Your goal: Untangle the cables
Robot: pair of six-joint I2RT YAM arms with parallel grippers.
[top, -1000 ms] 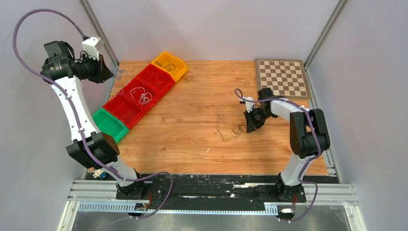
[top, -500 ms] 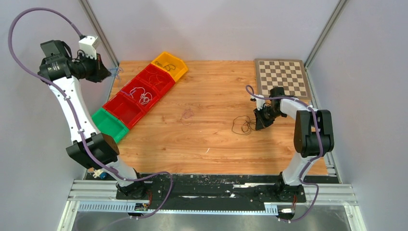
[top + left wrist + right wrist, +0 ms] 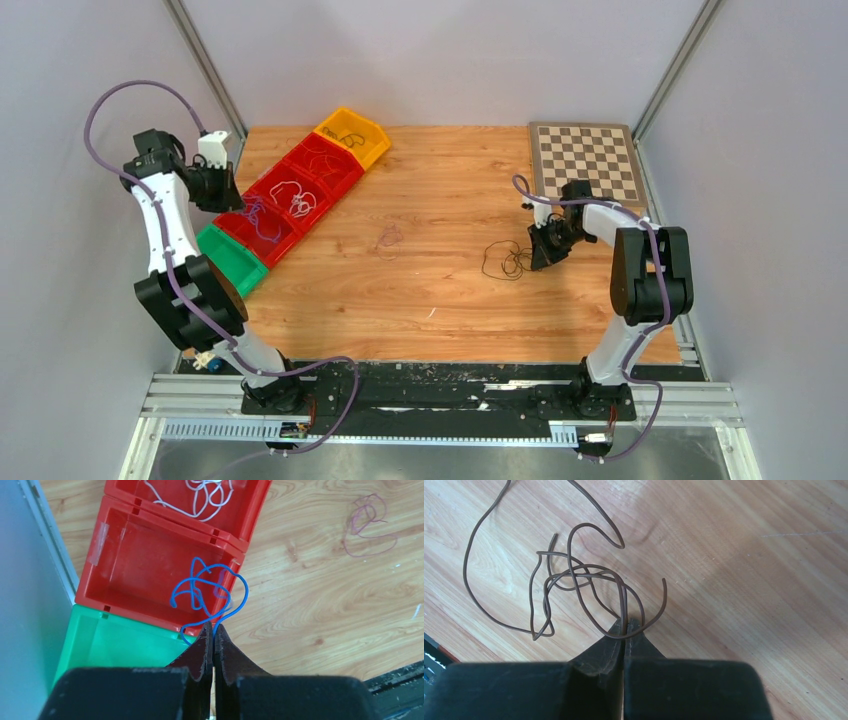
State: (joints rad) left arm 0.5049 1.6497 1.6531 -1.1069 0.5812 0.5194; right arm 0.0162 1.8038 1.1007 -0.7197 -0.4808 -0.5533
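A wooden table (image 3: 420, 300) sits between grey walls, with a chessboard (image 3: 587, 160) at its far corner, well away from the green bin (image 3: 225, 255). From above, the thin strands in the yellow bin (image 3: 370, 140) and in the third red bin (image 3: 340, 172) from the green one are too fine to count or give a colour. The left wrist view cuts off the second red bin (image 3: 255, 505) at the top. Five bins stand in one row: the green bin at the near end, then three red, then the yellow. The first red bin (image 3: 130, 555), touching the green bin, has a curly blue cable (image 3: 210, 592) hanging over it, pinched by the pressed-together left gripper (image 3: 213, 637). Whether it touches the bin floor cannot be told. The second red bin holds a white cable (image 3: 205, 495). Two cables lie on bare wood: a pinkish cable (image 3: 388, 238) nearer the green bin, and a brown cable (image 3: 574, 575) much farther from it, nipped by the closed right gripper (image 3: 626, 627)
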